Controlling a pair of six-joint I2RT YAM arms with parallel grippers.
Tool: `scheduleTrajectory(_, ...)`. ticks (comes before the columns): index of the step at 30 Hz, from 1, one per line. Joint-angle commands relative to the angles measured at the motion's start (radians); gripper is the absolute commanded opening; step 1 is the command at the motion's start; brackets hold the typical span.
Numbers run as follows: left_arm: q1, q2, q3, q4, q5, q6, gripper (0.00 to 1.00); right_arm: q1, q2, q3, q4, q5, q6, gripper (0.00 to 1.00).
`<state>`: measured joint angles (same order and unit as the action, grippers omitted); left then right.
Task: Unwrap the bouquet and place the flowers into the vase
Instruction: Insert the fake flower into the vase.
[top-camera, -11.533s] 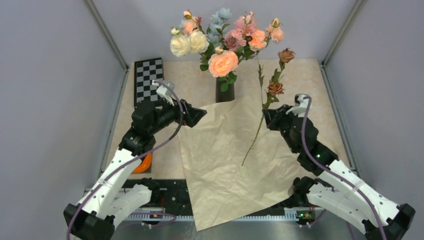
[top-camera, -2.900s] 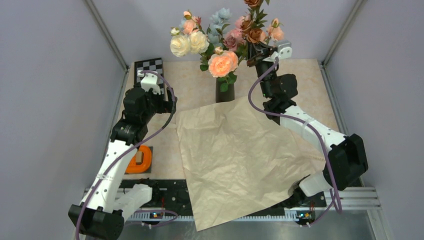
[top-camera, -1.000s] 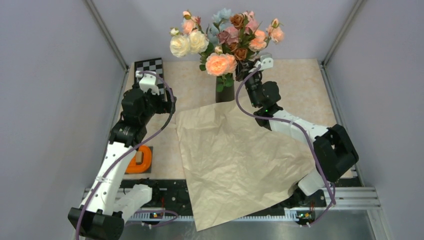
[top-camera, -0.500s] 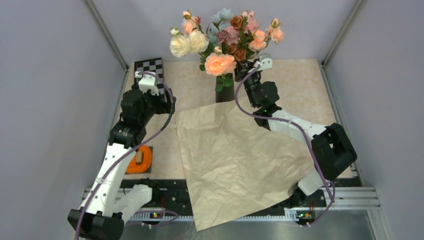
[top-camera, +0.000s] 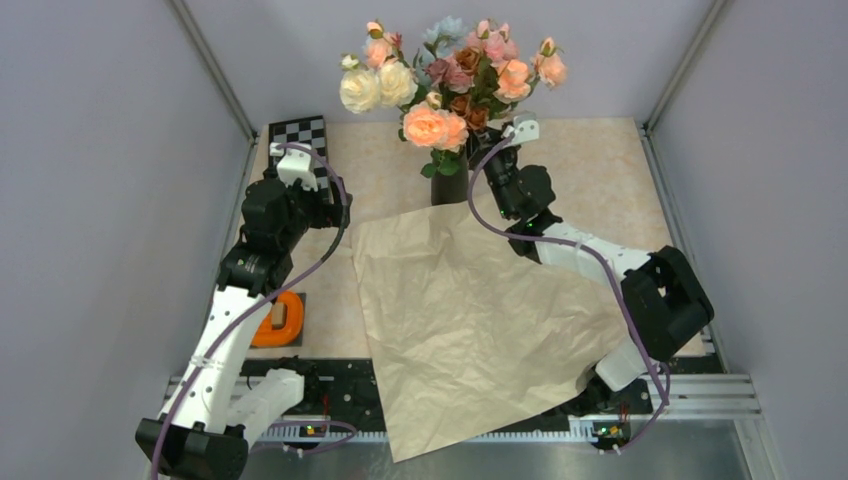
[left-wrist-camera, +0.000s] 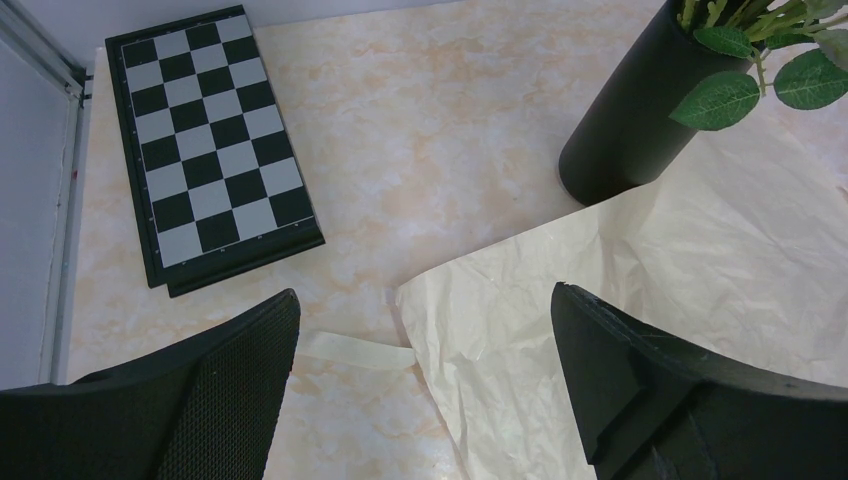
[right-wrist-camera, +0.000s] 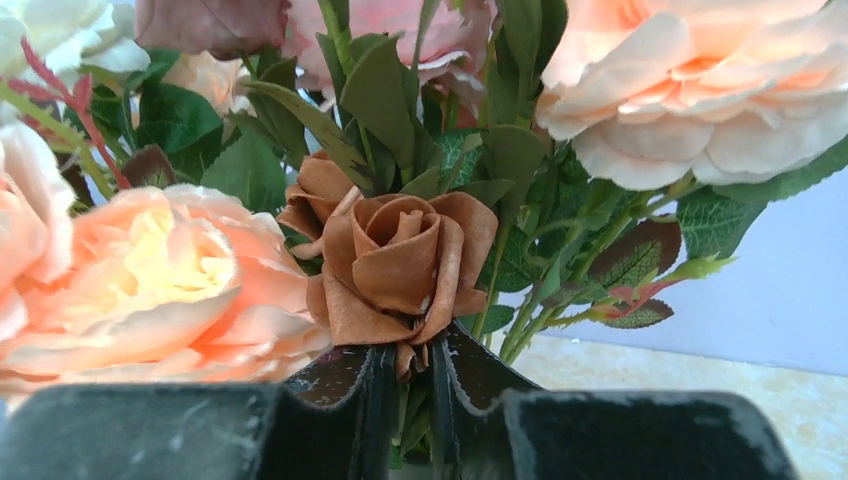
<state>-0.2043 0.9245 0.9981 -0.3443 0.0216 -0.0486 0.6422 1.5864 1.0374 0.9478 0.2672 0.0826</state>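
Note:
The black vase (top-camera: 450, 187) stands at the back centre and holds the flowers (top-camera: 440, 125), cream, peach and pink roses with green leaves. The bouquet no longer shows as a wrapped bunch. Its tan paper (top-camera: 470, 320) lies spread flat in front of the vase. My right gripper (top-camera: 487, 140) reaches into the bunch just above the vase mouth. In the right wrist view its jaws (right-wrist-camera: 415, 375) stand slightly apart around the stem under a brownish rose (right-wrist-camera: 400, 255). My left gripper (left-wrist-camera: 420, 350) hangs open over the paper's left corner, holding nothing.
A chessboard (top-camera: 296, 160) lies at the back left. A strip of tape (left-wrist-camera: 355, 350) sits on the table by the paper's corner. An orange object (top-camera: 280, 320) lies beside the left arm. Grey walls close in on the table.
The right gripper has risen and moved across to the vase, taking the brownish roses into the bunch, and its jaws have parted slightly. The left arm has also moved.

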Motion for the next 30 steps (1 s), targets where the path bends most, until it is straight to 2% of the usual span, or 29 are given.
scheduleTrajectory(1, 0.005, -0.025, -0.006, 0.05, 0.01, 0.004, 0.99, 0.017, -0.027, -0.018, -0.035, -0.017, 0.01, 0.16)
scheduleTrajectory(15, 0.005, -0.028, -0.007, 0.049, 0.012, 0.003, 0.99, 0.022, -0.063, -0.052, -0.06, -0.015, 0.015, 0.28)
scheduleTrajectory(22, 0.005, -0.026, -0.007, 0.05, 0.014, -0.001, 0.99, 0.026, -0.084, -0.069, -0.081, -0.018, 0.009, 0.42)
scheduleTrajectory(30, 0.005, -0.02, -0.012, 0.052, -0.004, -0.007, 0.99, 0.029, -0.137, -0.126, -0.114, -0.016, 0.0, 0.53)
